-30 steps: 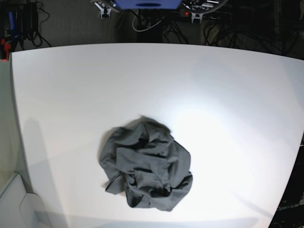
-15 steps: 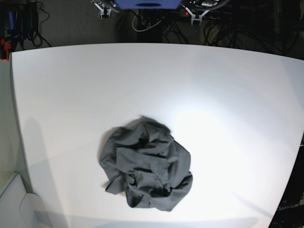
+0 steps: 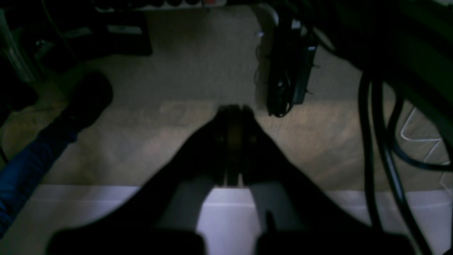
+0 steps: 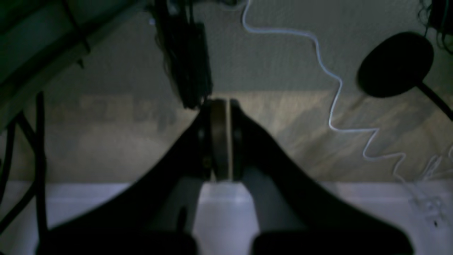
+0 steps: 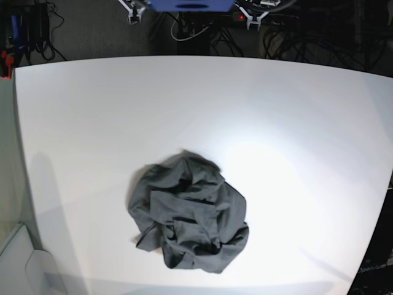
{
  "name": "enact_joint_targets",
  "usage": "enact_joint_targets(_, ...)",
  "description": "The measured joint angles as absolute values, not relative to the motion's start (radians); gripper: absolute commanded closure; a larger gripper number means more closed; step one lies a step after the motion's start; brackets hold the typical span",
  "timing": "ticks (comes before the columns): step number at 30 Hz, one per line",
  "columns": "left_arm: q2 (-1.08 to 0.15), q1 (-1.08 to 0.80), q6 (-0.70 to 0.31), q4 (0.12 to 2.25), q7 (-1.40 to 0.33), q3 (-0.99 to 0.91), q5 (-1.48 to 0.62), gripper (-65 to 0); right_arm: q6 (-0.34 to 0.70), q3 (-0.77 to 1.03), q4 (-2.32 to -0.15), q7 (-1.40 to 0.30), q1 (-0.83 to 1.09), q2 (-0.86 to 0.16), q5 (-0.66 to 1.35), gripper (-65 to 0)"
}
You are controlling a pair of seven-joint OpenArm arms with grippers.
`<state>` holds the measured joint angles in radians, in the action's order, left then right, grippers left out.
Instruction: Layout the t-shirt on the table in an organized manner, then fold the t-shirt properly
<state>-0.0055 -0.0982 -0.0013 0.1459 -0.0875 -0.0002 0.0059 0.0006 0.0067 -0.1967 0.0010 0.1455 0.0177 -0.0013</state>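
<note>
T-shirt [image 5: 189,212] sits crumpled on the table [image 5: 295,123], nothing spread yet; left gripper [image 3: 233,141] and right gripper [image 4: 221,140] hang back, jaws closed, empty, apparently parked.

T-shirt [image 5: 187,212]: dark grey, crumpled in rounded heap, deep wrinkles and overlapping folds, no sleeve or neck opening clearly distinguishable. Lies on table [image 5: 295,123], near its front edge, slightly left of centre. Table: white, glossy, bright glare patch just right of shirt, faint shadows along left side and front edge. Beyond far edge: dark floor, tangled cables [image 5: 307,37], blue block [image 5: 190,5] at top centre with white bracket parts at each side.
</note>
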Motion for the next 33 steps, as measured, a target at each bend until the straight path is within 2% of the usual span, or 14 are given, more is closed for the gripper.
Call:
enact_joint_targets(4,-0.008,-0.145,-0.001,0.218,-0.093,0.000,0.007,-0.2,0.002,0.006,-0.382,-0.010,0.263,0.016,-0.001,0.0)
enact_joint_targets(18,-0.088,-0.521,-0.008,0.905,-0.098,0.002,-0.001,-0.2,0.004,0.006,-0.949,-0.018,0.609,0.017,-0.002,0.0)
enact_joint_targets(33,-0.127,-0.778,-0.009,1.369,-0.109,0.003,-0.001,-0.2,0.006,0.010,-1.480,-0.016,0.907,-0.007,-0.005,0.0)
